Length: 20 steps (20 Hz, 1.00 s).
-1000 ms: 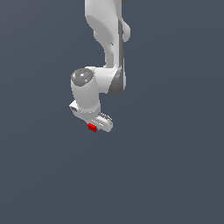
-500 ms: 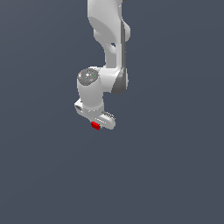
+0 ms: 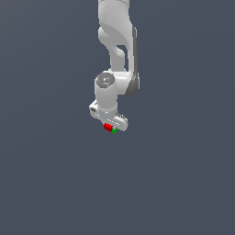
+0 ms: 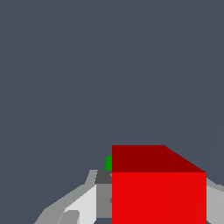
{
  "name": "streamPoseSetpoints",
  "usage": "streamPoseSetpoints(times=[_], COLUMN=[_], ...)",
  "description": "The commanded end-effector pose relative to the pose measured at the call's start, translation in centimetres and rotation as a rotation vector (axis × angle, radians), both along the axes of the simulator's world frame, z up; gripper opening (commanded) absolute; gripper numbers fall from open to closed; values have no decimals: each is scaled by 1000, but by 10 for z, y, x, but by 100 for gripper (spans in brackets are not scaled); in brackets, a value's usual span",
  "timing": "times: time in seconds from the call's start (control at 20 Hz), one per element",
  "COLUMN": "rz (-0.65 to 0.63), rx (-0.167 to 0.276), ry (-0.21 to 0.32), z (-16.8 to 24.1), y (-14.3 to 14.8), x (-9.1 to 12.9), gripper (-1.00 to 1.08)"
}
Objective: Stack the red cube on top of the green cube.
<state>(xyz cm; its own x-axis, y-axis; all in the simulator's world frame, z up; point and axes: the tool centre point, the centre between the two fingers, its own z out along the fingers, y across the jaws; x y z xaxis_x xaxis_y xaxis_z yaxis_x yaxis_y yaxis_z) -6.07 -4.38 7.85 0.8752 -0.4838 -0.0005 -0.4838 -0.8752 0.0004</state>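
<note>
The red cube (image 3: 108,127) shows just under the white hand of my arm in the exterior view, held in my gripper (image 3: 109,128), which is shut on it. A sliver of the green cube (image 3: 114,130) peeks out right beside the red one, toward the exterior view's right. In the wrist view the red cube (image 4: 158,188) fills the space between my fingers (image 4: 87,199), and only a thin strip of the green cube (image 4: 108,163) shows past its edge. How high the red cube is above the green one I cannot tell.
A plain dark grey surface (image 3: 55,174) surrounds the arm on all sides. The arm's white links (image 3: 117,41) rise above the hand.
The arm has carried the red cube toward the exterior view's right. The green cube, unseen earlier, now shows beside the red one.
</note>
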Motion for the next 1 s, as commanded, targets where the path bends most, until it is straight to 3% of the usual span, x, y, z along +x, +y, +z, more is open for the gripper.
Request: streamPoseSetpoints(times=[0.0,0.45,0.5,0.95], rz=[0,0,0,0], rx=[0,0,0,0], ry=[-1,-1,-1,-1], z=[-6,-16,-16,-16], y=[7,19,19,19], x=[-10,-23,-23,-23], gripper=[-100,-100,100,100])
